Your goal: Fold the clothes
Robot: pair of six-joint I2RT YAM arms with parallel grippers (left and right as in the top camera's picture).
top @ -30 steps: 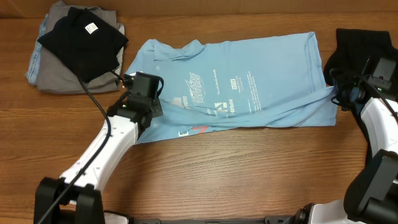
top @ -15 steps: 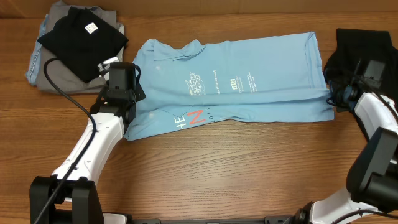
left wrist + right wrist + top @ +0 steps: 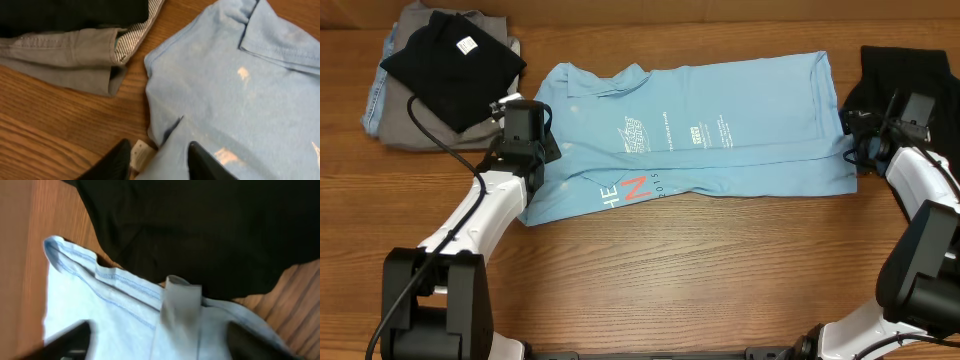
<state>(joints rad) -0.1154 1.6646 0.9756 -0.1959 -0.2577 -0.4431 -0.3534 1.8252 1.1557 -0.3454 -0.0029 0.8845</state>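
Note:
The clothes, a light blue T-shirt [image 3: 720, 120], lie folded lengthwise across the table, with small white print on top and white and coral letters [image 3: 625, 192] on the lower front strip. My left gripper [image 3: 525, 135] stands over the shirt's left edge. In the left wrist view its jaws [image 3: 157, 162] are apart, with a fold of blue cloth [image 3: 225, 100] and a white label [image 3: 140, 152] between them. My right gripper [image 3: 868, 150] is at the shirt's right edge. Its jaws [image 3: 165, 340] are wide open over the hem [image 3: 115, 280], where a small ridge of cloth [image 3: 181, 305] stands up.
A pile of grey and black garments [image 3: 440, 75] sits at the back left, just beside the shirt's left edge; it also shows in the left wrist view as grey cloth [image 3: 65, 65]. Another black garment [image 3: 910, 65] lies at the back right, touching the shirt's right hem [image 3: 200, 230].
My left gripper drew the shirt's left edge up and to the left, flattening the lower strip so its letters show. Both grippers then opened and the cloth dropped from them.

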